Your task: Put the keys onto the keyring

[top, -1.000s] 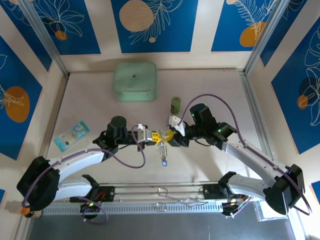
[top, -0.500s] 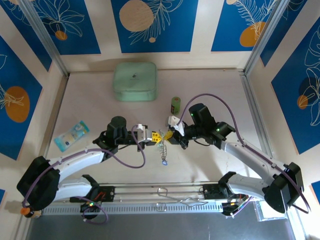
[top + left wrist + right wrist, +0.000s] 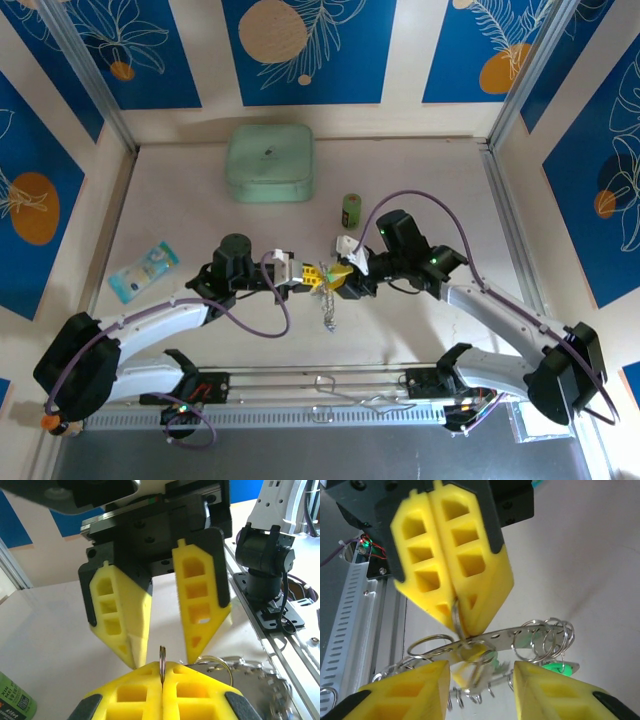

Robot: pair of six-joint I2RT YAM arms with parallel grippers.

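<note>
top external view has the two arms reaching in toward each other over the middle of the table (image 3: 430, 180), their tips almost meeting. the left gripper (image 3: 300, 276) has its yellow pads pressed tight together, pinching the thin edge of the keyring (image 3: 162, 662). from the left wrist camera the ring stands upright in the seam between them. facing it, the right gripper (image 3: 482, 680) has its jaws spread wide, one on either side of the left gripper's tip, and i see nothing clamped between them.

from the right wrist camera a silvery bunch hangs below the pinched ring: a perforated metal strip (image 3: 520, 632) lying roughly level, with several small rings (image 3: 545, 637) looped through it. among them are the keys (image 3: 552, 667). i can make out one green head clearly; the others are too tangled and blurred to count. from above, the bunch dangles just under the meeting point of the two grippers, and i cannot tell whether its lower end touches the table.

farther back a mint-green box (image 3: 270, 162) sits near the rear wall. a small green cylinder (image 3: 351, 209) stands upright just behind the right gripper, and a blue packet (image 3: 143, 270) lies well off to the left.
</note>
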